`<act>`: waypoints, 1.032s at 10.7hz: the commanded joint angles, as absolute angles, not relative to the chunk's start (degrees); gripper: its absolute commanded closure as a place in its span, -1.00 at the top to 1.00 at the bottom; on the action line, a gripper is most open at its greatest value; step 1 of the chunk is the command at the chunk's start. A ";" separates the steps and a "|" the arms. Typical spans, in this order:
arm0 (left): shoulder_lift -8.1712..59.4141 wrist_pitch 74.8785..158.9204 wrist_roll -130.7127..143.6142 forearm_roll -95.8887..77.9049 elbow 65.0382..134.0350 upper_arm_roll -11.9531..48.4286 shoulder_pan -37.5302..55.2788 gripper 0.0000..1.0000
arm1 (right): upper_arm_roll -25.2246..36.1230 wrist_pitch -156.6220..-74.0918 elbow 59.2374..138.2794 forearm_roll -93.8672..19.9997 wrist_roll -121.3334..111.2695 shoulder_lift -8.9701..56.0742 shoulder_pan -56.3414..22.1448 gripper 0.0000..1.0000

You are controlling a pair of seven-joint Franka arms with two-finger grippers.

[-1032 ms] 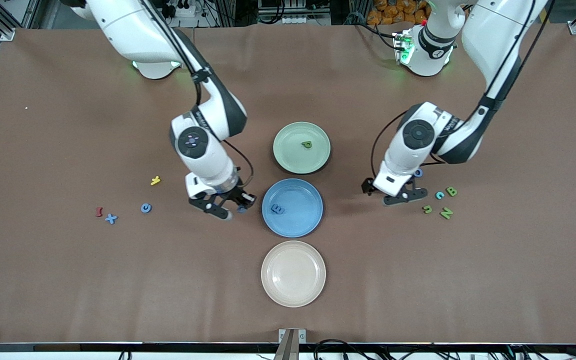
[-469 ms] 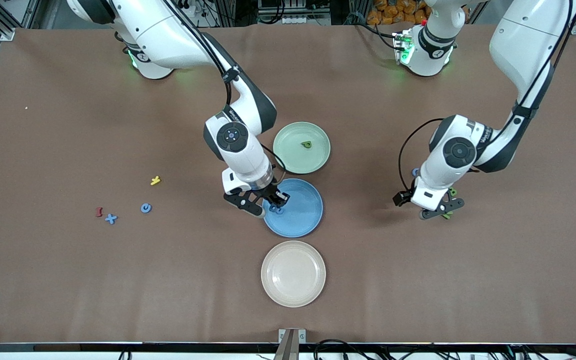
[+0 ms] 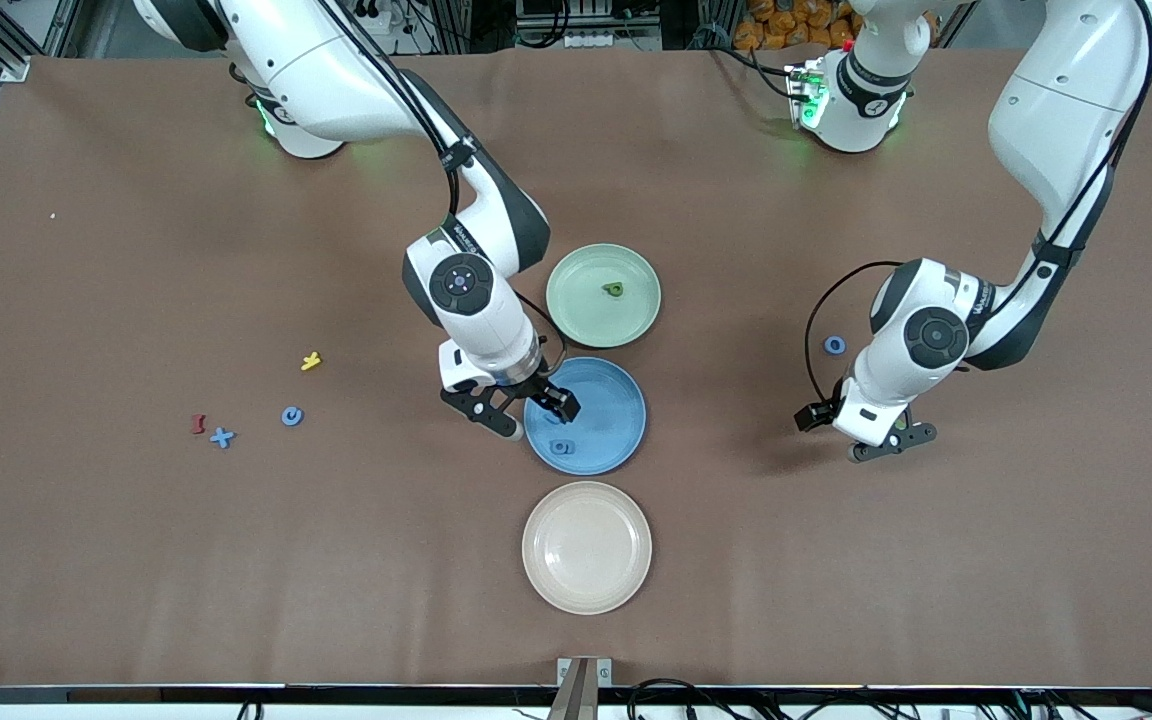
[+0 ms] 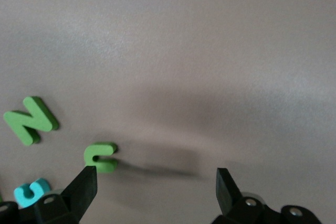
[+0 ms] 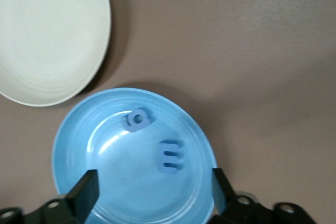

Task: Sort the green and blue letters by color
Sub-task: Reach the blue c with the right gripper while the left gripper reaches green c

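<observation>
My right gripper point(image 3: 536, 415) hangs open and empty over the blue plate point(image 3: 616, 440). In that plate lie a blue g point(image 3: 561, 446) and a blue E point(image 5: 169, 157), both apart from the fingers. A green P point(image 3: 614, 290) lies in the green plate point(image 3: 576, 310). My left gripper point(image 3: 893, 443) is open low over the table, beside a green n point(image 4: 101, 156), a green N point(image 4: 30, 120) and a blue c point(image 4: 31, 191). A blue O point(image 3: 835, 344) lies near that arm. Another blue O point(image 3: 292, 415) and a blue X point(image 3: 223, 437) lie toward the right arm's end.
A cream plate point(image 3: 586, 590) stands nearer the front camera than the blue plate. A small yellow letter point(image 3: 311, 361) and a dark red one point(image 3: 198, 424) lie by the blue X. The left arm hides most of the green letters in the front view.
My right gripper carried the blue g over the blue plate, opened, and the letter now lies in the plate. My left gripper moved over the green letters toward its end of the table.
</observation>
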State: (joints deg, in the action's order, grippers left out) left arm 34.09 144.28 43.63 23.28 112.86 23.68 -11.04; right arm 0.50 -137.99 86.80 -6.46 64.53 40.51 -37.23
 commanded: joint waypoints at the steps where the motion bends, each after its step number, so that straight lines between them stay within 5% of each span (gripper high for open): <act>1: 36.29 143.96 42.72 24.96 110.31 22.95 -11.16 1.00 | 1.31 -126.34 85.78 -6.33 53.31 39.21 -34.55 1.00; 6: 36.30 144.93 40.78 25.22 111.70 21.88 -13.53 1.00 | 5.27 -121.29 90.78 -2.02 34.52 34.11 -25.26 1.00; 8: 35.34 152.18 40.78 25.22 116.16 21.97 -15.89 1.00 | 5.27 -122.25 95.16 -1.93 26.05 30.52 -20.06 1.00; 11: 34.98 153.81 41.66 25.22 117.77 21.97 -15.65 1.00 | 5.19 -137.32 109.56 -1.93 17.95 25.15 -13.03 1.00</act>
State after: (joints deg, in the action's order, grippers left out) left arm 36.05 152.67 40.77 23.38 115.35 21.52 -15.06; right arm 6.33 -127.10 96.17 -2.97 22.73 31.42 -17.18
